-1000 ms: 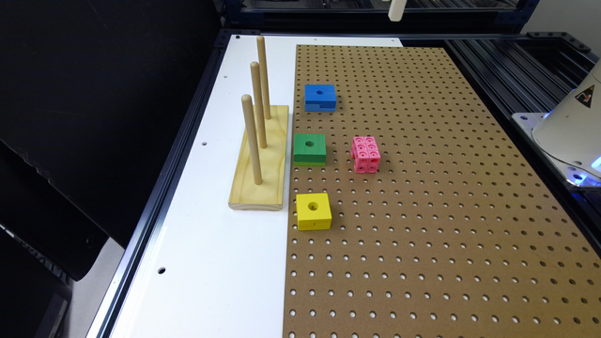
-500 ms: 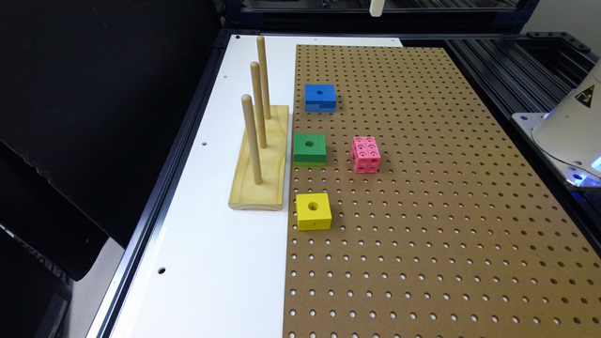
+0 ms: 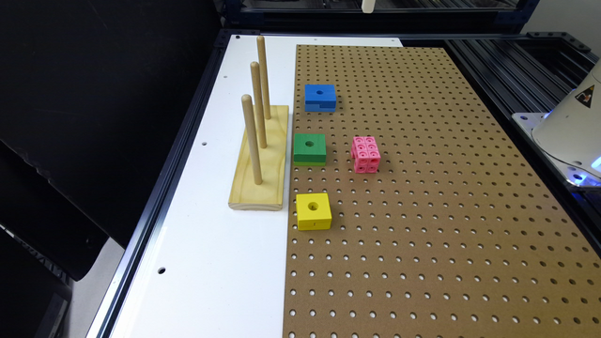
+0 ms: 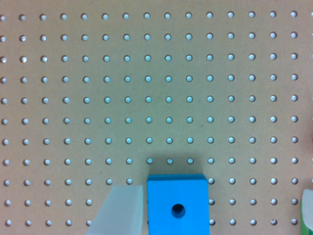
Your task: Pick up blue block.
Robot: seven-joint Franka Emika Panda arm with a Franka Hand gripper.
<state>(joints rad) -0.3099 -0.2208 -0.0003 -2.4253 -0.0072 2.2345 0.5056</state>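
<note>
The gripper (image 3: 368,4) shows as a small white tip at the top edge of the exterior view, high above the far end of the pegboard (image 3: 446,197); in the wrist view 2 pale blurred fingers (image 4: 120,210) stand apart with nothing held, 1 beside the blue block (image 4: 177,204), the other at the picture's edge. The blue block (image 3: 320,97) lies flat on the pegboard, hole upward, near the wooden peg stand (image 3: 261,159) with its 3 pegs. In line in front of it sit the green block (image 3: 309,149) and yellow block (image 3: 313,211), with a pink cube (image 3: 365,154) beside the green block.
</note>
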